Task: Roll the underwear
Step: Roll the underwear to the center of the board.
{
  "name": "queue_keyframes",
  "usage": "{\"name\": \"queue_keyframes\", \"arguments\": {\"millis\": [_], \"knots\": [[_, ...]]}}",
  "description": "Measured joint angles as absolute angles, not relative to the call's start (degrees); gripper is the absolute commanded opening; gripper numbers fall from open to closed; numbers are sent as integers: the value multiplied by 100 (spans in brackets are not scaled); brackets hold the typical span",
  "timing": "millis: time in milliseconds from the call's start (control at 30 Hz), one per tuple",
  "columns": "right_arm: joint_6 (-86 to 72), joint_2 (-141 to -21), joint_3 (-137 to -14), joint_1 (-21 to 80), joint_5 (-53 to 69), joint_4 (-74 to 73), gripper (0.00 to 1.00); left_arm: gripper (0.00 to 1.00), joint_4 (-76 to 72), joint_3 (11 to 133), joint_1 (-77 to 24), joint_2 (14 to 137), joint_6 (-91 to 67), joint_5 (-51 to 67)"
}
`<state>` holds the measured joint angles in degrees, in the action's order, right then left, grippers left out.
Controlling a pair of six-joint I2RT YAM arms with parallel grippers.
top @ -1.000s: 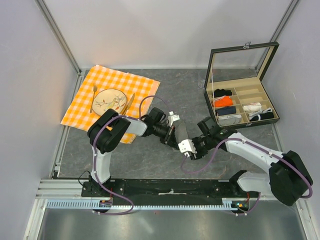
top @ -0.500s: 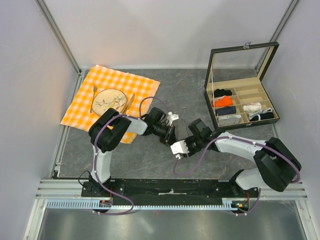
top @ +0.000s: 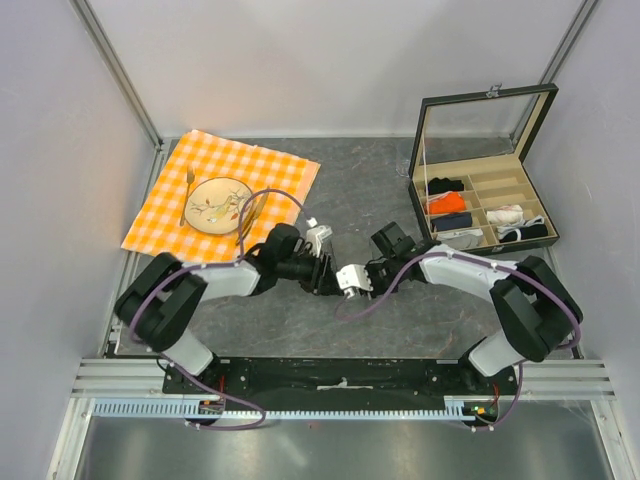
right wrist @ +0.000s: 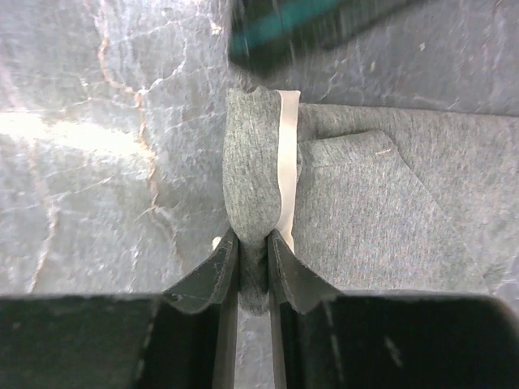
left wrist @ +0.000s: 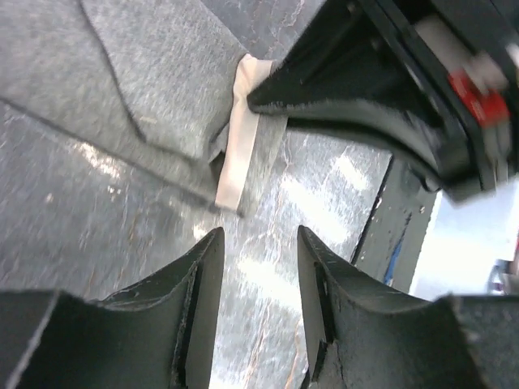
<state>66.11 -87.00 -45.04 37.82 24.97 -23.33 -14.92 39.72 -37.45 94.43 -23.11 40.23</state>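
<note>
End effector handover on counter (top: 370,180): grey underwear (right wrist: 365,211) lies spread on dark stone between both arms, near edge bunched into raised fold. Pinching that fold, right end effector (right wrist: 251,243), wide a second ago, now narrowed onto cloth. Opposite, left end effector (left wrist: 259,243), clamped a second ago, now parted and empty, just beside cream strip (left wrist: 235,154). Grip seems passed to right arm; roll barely begun.

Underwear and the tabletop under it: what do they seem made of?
The underwear looks like soft matte grey knit, faintly fuzzy, bunching into folds; its cream strip is probably an elastic band. The tabletop looks like dark veined stone with glossy glare, possibly printed laminate.
</note>
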Motion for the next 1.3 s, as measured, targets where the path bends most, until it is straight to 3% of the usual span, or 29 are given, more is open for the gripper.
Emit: {"name": "queue_keyframes", "arguments": {"millis": [233,433,733,1067,1300], "knots": [[6510,-9290,-5229,3188,3586,-3726,14,51,-2738,2119,-3964,7540,-1516,3131],[6344,-10044,-5896,2882,4163,-4541,14,61,-3435,1461,-5492,6827,-156,2217],[6112,-10637,-6357,2624,4580,-5083,14,63,-3017,2637,-6493,8047,1555,1024],[6018,-10772,-6405,2591,4689,-5227,15,57,-2718,3568,-6641,9518,2421,99],[6016,-10785,-6405,2567,4713,-5236,15,53,-2762,3704,-6676,9708,2523,-314]]}}
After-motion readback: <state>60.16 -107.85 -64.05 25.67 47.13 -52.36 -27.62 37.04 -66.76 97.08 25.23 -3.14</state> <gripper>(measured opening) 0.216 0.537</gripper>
